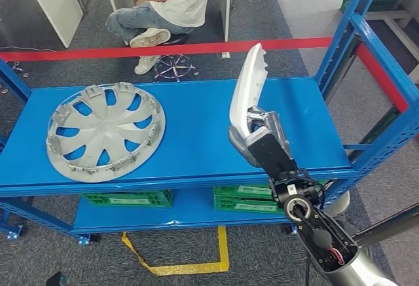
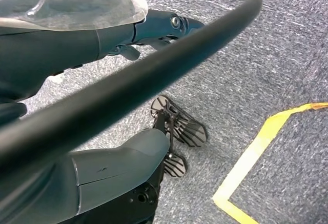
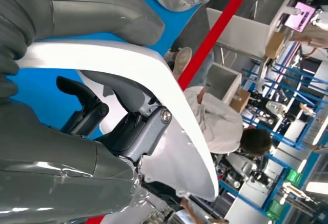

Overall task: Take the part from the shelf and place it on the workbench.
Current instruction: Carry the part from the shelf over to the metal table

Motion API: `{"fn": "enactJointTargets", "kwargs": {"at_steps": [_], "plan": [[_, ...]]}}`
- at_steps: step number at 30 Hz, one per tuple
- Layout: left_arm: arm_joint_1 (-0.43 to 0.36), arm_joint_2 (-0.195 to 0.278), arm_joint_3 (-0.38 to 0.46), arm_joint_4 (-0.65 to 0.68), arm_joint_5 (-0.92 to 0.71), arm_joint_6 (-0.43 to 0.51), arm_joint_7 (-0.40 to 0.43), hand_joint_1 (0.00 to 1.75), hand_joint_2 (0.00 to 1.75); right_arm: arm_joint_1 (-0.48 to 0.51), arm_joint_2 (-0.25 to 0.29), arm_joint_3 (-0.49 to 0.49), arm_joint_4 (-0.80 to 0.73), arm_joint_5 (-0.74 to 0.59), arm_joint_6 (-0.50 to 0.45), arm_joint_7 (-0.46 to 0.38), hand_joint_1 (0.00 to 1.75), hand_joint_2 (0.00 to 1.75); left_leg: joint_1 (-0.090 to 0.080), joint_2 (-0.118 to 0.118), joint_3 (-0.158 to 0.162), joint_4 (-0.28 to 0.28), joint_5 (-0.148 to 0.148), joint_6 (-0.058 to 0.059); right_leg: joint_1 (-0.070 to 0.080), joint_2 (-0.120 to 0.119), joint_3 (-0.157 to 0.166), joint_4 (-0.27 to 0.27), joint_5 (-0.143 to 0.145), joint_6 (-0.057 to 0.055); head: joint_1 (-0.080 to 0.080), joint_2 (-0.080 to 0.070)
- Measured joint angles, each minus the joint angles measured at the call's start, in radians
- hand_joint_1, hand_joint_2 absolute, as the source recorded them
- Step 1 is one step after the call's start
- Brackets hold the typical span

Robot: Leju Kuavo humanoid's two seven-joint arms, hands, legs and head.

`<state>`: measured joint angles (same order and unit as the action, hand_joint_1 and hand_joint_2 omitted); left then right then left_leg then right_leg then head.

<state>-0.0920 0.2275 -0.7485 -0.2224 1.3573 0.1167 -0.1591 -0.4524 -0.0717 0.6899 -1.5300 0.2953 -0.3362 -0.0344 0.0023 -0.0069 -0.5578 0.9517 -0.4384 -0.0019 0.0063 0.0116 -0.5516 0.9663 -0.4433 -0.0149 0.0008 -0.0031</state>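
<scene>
**White part gripped above the blue shelf**

Right hand (image 1: 255, 135), right of centre in the head view, clamped round the lower end of the white part (image 1: 249, 86), thumb on one face and darker fingers on the other, as seen close up from the right wrist (image 3: 116, 75). Held near upright with the long end pointing to the top of the frame, probably so that the curved shell clears the shelf board on the way out. Whether the lower edge touches the board or hangs just above it: cannot tell. Judged well into the pick, with the carry to the workbench yet to come.

Left hand (image 2: 155, 29) low beside the body over the carpet, fingers loosely curled with nothing in them, apparently unneeded for a one-handed lift.

Silver wheel cover (image 1: 105, 131) flat on the left of the same board, well apart from the grip, so little risk of a knock.

Blue shelf (image 1: 198, 148) smooth and painted, framed by blue uprights at right. Green crates (image 1: 128, 199) on the lower tier. Grey carpet with yellow floor tape (image 1: 222, 250) at bottom centre, a red strip (image 1: 173, 50) across the top, and a seated person (image 1: 167, 1) beyond it.
</scene>
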Motion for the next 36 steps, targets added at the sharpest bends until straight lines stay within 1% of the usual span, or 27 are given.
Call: {"fn": "enactJointTargets", "kwargs": {"at_steps": [2, 3, 5, 7, 9, 11, 13, 15, 17, 24, 28, 29, 30, 31, 32, 33, 35, 36], "plan": [[0.0, 0.0, 0.0, 0.0, 0.0, 0.0, 0.0, 0.0, 1.75, 0.0, 0.001, 0.0, -0.004, -0.049, 0.026, -0.026, 1.75, 1.75, 0.0, 0.0, 0.0, 0.0, 0.0, 0.0, 0.0, 0.0, 0.0, 0.0, 0.0, 0.0, 0.0, 0.0], [0.0, 0.0, 0.0, 0.0, -0.001, 0.0, 0.0, 0.0, 1.75, 0.0, 0.002, 0.001, -0.005, -0.103, 0.056, -0.054, 1.75, 1.75, 0.0, 0.0, 0.0, 0.0, 0.0, 0.0, 0.0, 0.0, 0.0, 0.0, 0.0, 0.0, 0.0, 0.0], [0.0, 0.0, 0.0, 0.0, -0.005, 0.0, 0.0, 0.0, 1.75, -0.001, 0.009, 0.004, -0.008, -0.247, 0.141, -0.123, 1.75, 1.75, 0.0, 0.0, 0.0, 0.0, 0.0, 0.0, 0.0, 0.0, 0.0, 0.0, 0.0, 0.0, 0.0, 0.0], [-0.001, 0.0, 0.0, 0.0, -0.013, 0.0, 0.0, 0.0, 1.75, -0.004, 0.02, 0.012, -0.011, -0.414, 0.25, -0.191, 1.75, 1.75, 0.0, 0.0, 0.0, 0.0, 0.0, 0.0, 0.0, 0.0, 0.0, 0.0, 0.0, 0.0, 0.0, 0.0], [-0.001, -0.001, 0.0, 0.0, -0.02, -0.001, 0.0, 0.0, 1.75, -0.012, 0.032, 0.026, -0.013, -0.553, 0.344, -0.242, 1.75, 1.75, 0.0, 0.0, 0.0, 0.0, 0.0, 0.0, 0.0, 0.0, 0.0, 0.0, 0.0, 0.0, -0.001, 0.0], [-0.002, -0.002, 0.0, 0.0, -0.025, -0.002, 0.0, 0.0, 1.75, -0.022, 0.042, 0.041, -0.012, -0.636, 0.407, -0.268, 1.75, 1.75, 0.0, 0.0, 0.0, -0.001, 0.0, 0.0, 0.0, 0.0, 0.0, 0.0, 0.0, 0.0, -0.001, 0.0], [-0.002, -0.003, 0.0, 0.0, -0.027, -0.003, 0.0, 0.0, 1.75, -0.033, 0.052, 0.055, -0.01, -0.69, 0.458, -0.284, 1.75, 1.75, 0.0, 0.0, 0.0, -0.001, 0.0, 0.0, 0.0, 0.0, 0.0, 0.0, 0.0, 0.0, -0.001, 0.0], [-0.002, -0.004, 0.0, 0.0, -0.028, -0.003, 0.0, 0.0, 1.75, -0.041, 0.062, 0.069, -0.006, -0.72, 0.498, -0.294, 1.75, 1.75, 0.0, 0.0, 0.0, -0.001, 0.0, 0.0, 0.0, 0.0, 0.0, 0.0, 0.0, 0.0, -0.001, 0.0], [-0.003, -0.005, 0.0, 0.0, -0.027, -0.003, 0.0, 0.0, 1.75, -0.05, 0.071, 0.084, -0.001, -0.727, 0.517, -0.299, 1.75, 1.75, 0.0, 0.0, 0.0, -0.001, 0.0, 0.0, 0.0, 0.0, 0.0, 0.0, 0.0, 0.0, -0.001, 0.0], [-0.002, -0.005, 0.0, 0.0, -0.017, 0.0, 0.0, 0.0, 1.75, -0.068, 0.086, 0.12, 0.02, -0.72, 0.532, -0.297, 1.75, 1.75, 0.0, 0.0, 0.0, -0.001, 0.0, 0.0, 0.0, -0.001, 0.0, 0.0, 0.0, 0.0, -0.001, 0.0], [-0.002, -0.004, 0.0, 0.0, -0.014, 0.001, 0.0, 0.0, 1.75, -0.073, 0.091, 0.138, 0.029, -0.7, 0.535, -0.293, 1.75, 1.75, -0.007, -0.002, -0.002, 0.004, -0.003, 0.006, -0.004, -0.001, 0.002, -0.005, 0.002, 0.007, -0.003, 0.0], [-0.002, -0.004, 0.0, 0.0, -0.013, 0.001, 0.0, 0.0, 1.75, -0.073, 0.093, 0.142, 0.03, -0.692, 0.535, -0.292, 1.75, 1.75, -0.006, -0.002, -0.002, 0.001, -0.002, 0.008, -0.004, -0.002, 0.002, -0.006, 0.002, 0.01, -0.005, 0.0], [-0.002, -0.004, 0.0, 0.0, -0.012, 0.002, 0.0, 0.0, 1.75, -0.074, 0.096, 0.145, 0.031, -0.684, 0.535, -0.291, 1.75, 1.75, -0.002, -0.002, 0.002, -0.006, 0.001, 0.011, -0.003, -0.003, 0.001, -0.006, 0.0, 0.012, -0.006, 0.0], [-0.002, -0.004, 0.0, 0.0, -0.012, 0.002, 0.0, 0.0, 1.75, -0.075, 0.099, 0.149, 0.032, -0.678, 0.535, -0.291, 1.75, 1.75, 0.001, -0.003, 0.007, -0.014, 0.005, 0.014, -0.002, -0.004, -0.004, 0.004, -0.008, 0.015, -0.005, 0.0], [-0.002, -0.004, 0.0, 0.0, -0.012, 0.002, 0.0, 0.0, 1.75, -0.076, 0.101, 0.152, 0.033, -0.674, 0.535, -0.291, 1.75, 1.75, 0.005, -0.005, 0.012, -0.022, 0.008, 0.018, -0.002, -0.005, -0.017, 0.033, -0.027, 0.018, -0.003, 0.0], [-0.002, -0.004, 0.0, 0.0, -0.012, 0.002, 0.0, 0.0, 1.75, -0.078, 0.102, 0.155, 0.035, -0.671, 0.535, -0.29, 1.75, 1.75, 0.009, -0.007, 0.016, -0.027, 0.011, 0.02, -0.003, -0.005, -0.04, 0.085, -0.056, 0.021, 0.001, 0.0], [-0.002, -0.004, 0.0, 0.0, -0.011, 0.003, 0.0, 0.0, 1.75, -0.078, 0.103, 0.161, 0.039, -0.668, 0.534, -0.29, 1.75, 1.75, 0.008, -0.014, 0.018, -0.028, 0.011, 0.02, -0.008, -0.005, -0.105, 0.229, -0.119, 0.027, 0.008, 0.0], [-0.001, -0.004, 0.0, 0.0, -0.011, 0.003, 0.0, 0.0, 1.75, -0.076, 0.103, 0.163, 0.042, -0.667, 0.534, -0.289, 1.75, 1.75, 0.009, -0.02, 0.018, -0.028, 0.011, 0.019, -0.012, -0.005, -0.131, 0.282, -0.134, 0.03, 0.01, 0.0]]}}
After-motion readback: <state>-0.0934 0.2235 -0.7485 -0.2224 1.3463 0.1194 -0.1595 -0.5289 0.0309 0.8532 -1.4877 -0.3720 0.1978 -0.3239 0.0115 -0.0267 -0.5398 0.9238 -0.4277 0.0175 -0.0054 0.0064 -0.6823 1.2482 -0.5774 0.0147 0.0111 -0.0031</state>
